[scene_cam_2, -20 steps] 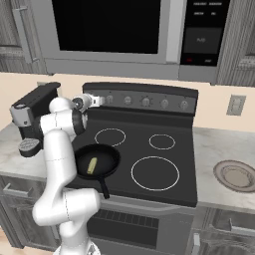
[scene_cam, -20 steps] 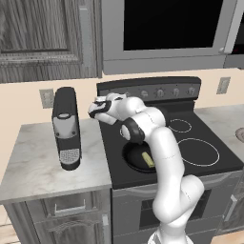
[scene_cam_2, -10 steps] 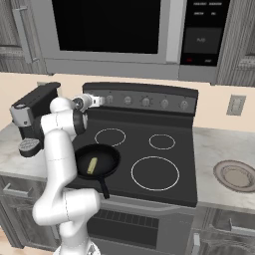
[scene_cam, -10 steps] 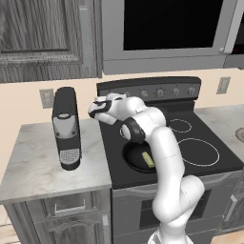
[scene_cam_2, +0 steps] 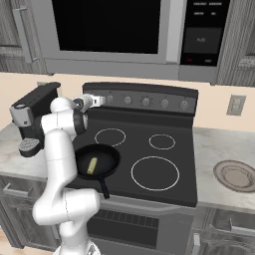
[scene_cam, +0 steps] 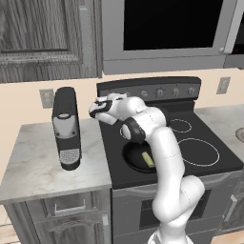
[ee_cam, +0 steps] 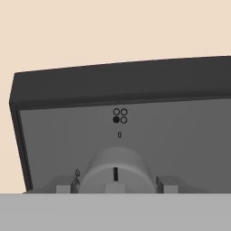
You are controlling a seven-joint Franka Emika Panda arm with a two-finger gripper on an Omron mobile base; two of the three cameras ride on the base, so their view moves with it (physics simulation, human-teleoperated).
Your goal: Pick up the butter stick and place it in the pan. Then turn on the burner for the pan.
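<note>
**Gripper at the stove knob, butter in the pan**

Gripper (ee_cam: 115, 188) sits at the leftmost knob (ee_cam: 116, 173) on the stove's back panel (ee_cam: 180, 135), one fingertip either side of it; actual contact is unclear. The butter stick (scene_cam_2: 92, 166) lies inside the pan (scene_cam_2: 107, 155) on the front left burner.

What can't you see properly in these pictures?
- Hand view: the bottom of the stove knob is hidden behind the gripper's own grey body.
- Left base view: the arm covers much of the pan and part of the butter stick.
- Right base view: the gripper is too small to judge contact with the knob.
</note>
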